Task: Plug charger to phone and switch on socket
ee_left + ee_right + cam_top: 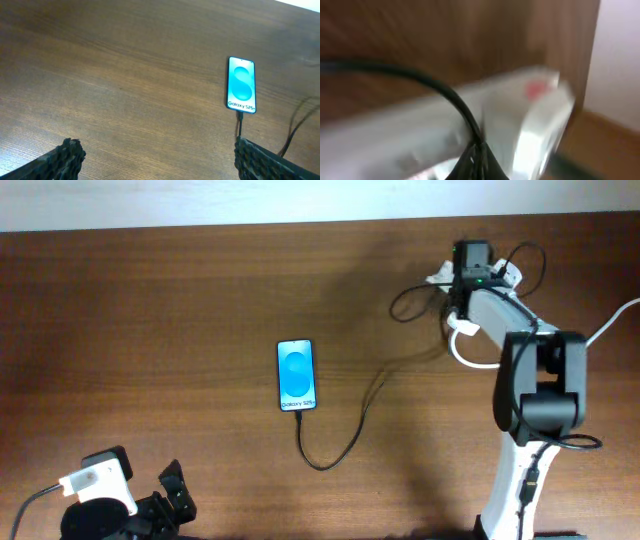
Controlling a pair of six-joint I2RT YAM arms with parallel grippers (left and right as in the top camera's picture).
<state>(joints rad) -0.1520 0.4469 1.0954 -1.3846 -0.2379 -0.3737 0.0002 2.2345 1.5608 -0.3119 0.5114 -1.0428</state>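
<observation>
- With right gripper (477,162) clenched over socket (540,117) at worktop's (150,330) far right: risks glancing off red switch (536,89), shoving socket.
- With left gripper (157,152) released, phone (296,375) mid-worktop on charger (345,435): risks tugging it out.

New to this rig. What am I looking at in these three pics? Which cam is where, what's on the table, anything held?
A robot's left arm and right arm work at a wooden table. The wide picture comes from a fixed camera overhead. The other two come from a camera on each wrist, looking past its own tool. On the table lie a phone with a lit blue screen and a black charger cable. The cable runs from the phone's bottom edge, where it seems plugged in, towards a white socket strip at the far side. The left tool is open and empty. The right tool is shut, close over the socket strip; that picture is too blurred to tell whether it touches anything.
</observation>
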